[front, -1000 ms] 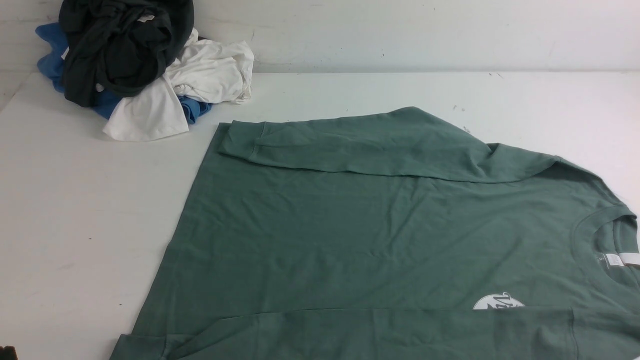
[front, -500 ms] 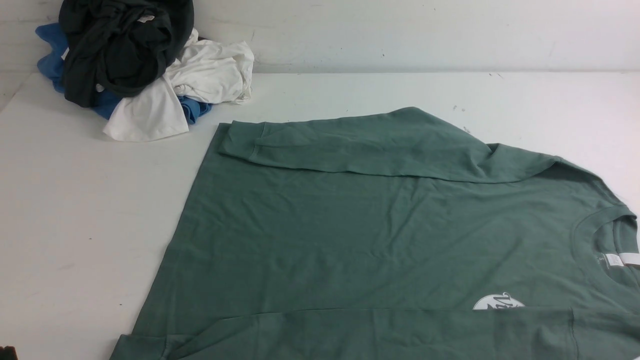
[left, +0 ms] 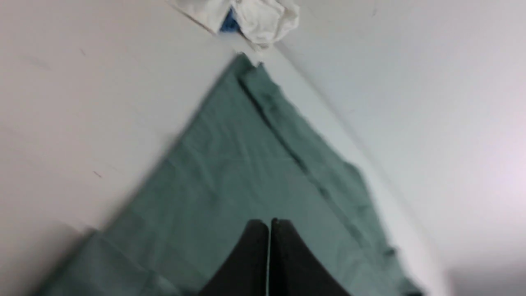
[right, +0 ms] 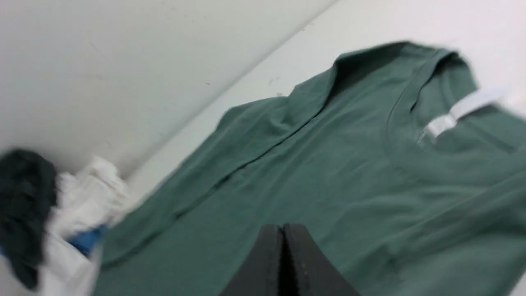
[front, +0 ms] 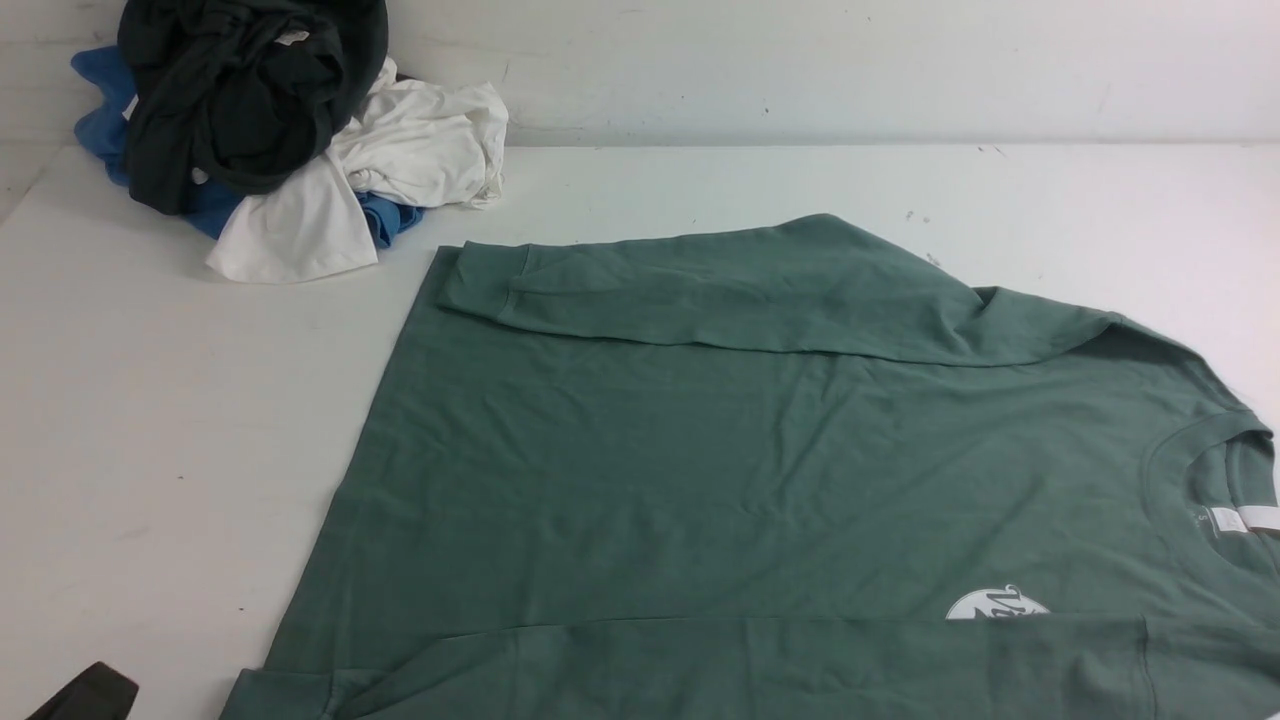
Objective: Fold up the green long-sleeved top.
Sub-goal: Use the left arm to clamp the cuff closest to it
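Observation:
The green long-sleeved top [front: 760,450] lies flat on the white table, neck to the right and hem to the left. Its far sleeve [front: 720,290] is folded across the body, and the near sleeve [front: 800,665] lies along the front edge, partly covering the white chest logo [front: 995,603]. A white neck label [front: 1240,520] shows in the collar. My left gripper [left: 269,224] hangs above the table beside the top's hem, shut and empty; a dark tip of it [front: 90,693] shows at the front view's lower left. My right gripper [right: 283,228] is also shut with nothing in it, over the top [right: 328,164].
A pile of clothes sits at the table's far left corner against the wall: a dark charcoal garment [front: 240,90], a white one [front: 400,150] and a blue one [front: 100,110]. The white wall [front: 800,60] runs along the back edge of the table [front: 150,420].
The left gripper's dark tip has come further into the front view at the lower left corner. The top has not moved.

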You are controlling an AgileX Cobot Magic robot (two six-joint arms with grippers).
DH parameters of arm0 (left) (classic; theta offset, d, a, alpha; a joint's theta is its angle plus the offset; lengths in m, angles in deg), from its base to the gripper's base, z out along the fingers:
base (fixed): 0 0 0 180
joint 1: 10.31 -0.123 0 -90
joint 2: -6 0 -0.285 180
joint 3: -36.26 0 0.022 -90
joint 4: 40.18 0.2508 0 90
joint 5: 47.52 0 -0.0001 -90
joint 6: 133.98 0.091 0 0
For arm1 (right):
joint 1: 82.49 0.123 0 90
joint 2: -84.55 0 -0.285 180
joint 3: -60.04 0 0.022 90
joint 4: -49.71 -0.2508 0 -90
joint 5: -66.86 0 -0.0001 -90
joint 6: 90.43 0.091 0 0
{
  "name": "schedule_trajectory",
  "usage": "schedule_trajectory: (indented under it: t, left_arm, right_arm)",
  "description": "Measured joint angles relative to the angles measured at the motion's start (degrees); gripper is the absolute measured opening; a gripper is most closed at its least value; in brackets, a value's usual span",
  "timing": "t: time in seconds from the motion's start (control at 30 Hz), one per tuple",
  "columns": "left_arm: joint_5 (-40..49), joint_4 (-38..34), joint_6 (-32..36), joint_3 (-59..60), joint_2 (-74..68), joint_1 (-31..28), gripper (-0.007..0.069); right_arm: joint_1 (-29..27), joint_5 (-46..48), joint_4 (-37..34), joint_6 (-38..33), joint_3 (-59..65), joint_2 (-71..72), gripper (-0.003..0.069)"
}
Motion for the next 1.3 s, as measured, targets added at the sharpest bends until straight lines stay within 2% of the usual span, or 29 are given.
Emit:
schedule_trajectory:
  t: [0.1,0.17,0.37,0.5,0.53,0.6,0.63,0.67,0.7,0.77,0.9,0.93,0.97,1.03,1.1,1.2,1.3]
  left_arm:
    - [-0.41,-8.64,-0.78,0.00,0.00,0.00,-0.0007]
    - [-0.65,-9.52,0.40,0.00,0.00,0.00,-0.0007]
    - [-1.21,-12.08,1.79,0.00,0.00,0.00,-0.0007]
    - [-0.58,-12.98,6.73,-0.51,0.00,0.00,-0.0007]
    - [0.94,-13.04,14.13,-3.11,0.00,0.00,-0.0007]
    - [1.95,-12.68,21.78,-6.45,0.00,0.00,-0.0007]
    - [1.95,-12.68,22.75,-6.90,0.00,0.00,-0.0007]
    - [3.50,-11.59,29.83,-10.78,-0.70,0.00,-0.0007]
    - [3.72,-11.35,31.29,-11.80,-1.21,0.00,-0.0007]
    - [8.16,-7.49,36.60,-17.65,-6.89,0.00,-0.0007]
    - [22.71,5.22,39.09,-30.79,-24.35,0.00,-0.0007]
    - [27.49,9.00,39.21,-34.62,-29.00,0.00,-0.0007]
    - [28.47,9.76,39.28,-35.38,-29.93,0.00,-0.0007]
    - [39.65,18.87,39.49,-43.93,-40.08,0.00,-0.0007]
    - [45.74,25.63,39.00,-49.07,-46.99,0.62,-0.0007]
    - [47.95,33.18,35.99,-51.70,-54.43,3.26,0.0001]
    - [47.71,39.54,30.54,-50.60,-61.39,6.72,0.0046]
  right_arm:
    - [0.00,-0.11,-11.32,2.71,-0.06,0.00,-0.0015]
    - [0.00,-0.29,-13.08,2.53,-0.06,0.00,-0.0015]
    - [0.00,-0.88,-12.53,-2.05,-0.06,0.00,-0.0015]
    - [0.00,-0.88,-12.33,-5.15,-0.06,0.00,-0.0015]
    - [0.00,0.01,-12.06,-9.21,-0.49,0.00,-0.0015]
    - [0.00,1.50,-11.53,-13.70,-2.52,0.00,-0.0015]
    - [0.00,1.59,-11.47,-14.31,-2.86,0.00,-0.0015]
    - [0.00,1.78,-10.36,-19.88,-6.26,-0.45,-0.0015]
    - [0.00,1.70,-10.01,-20.49,-7.23,-0.63,-0.0015]
    - [0.00,1.54,-7.05,-27.34,-13.43,-5.19,-0.0015]
    - [0.00,5.63,1.08,-36.89,-27.22,-19.14,-0.0015]
    - [0.00,8.25,2.70,-38.31,-30.91,-22.89,-0.0015]
    - [0.07,8.87,2.92,-38.31,-31.62,-23.62,-0.0015]
    - [1.50,16.76,4.67,-39.75,-39.32,-31.85,-0.0015]
    - [4.10,23.66,5.17,-39.97,-44.17,-37.93,-0.0015]
    - [8.77,33.53,5.46,-40.15,-48.34,-44.77,-0.0015]
    - [13.81,43.14,6.25,-40.69,-49.58,-51.21,-0.0015]
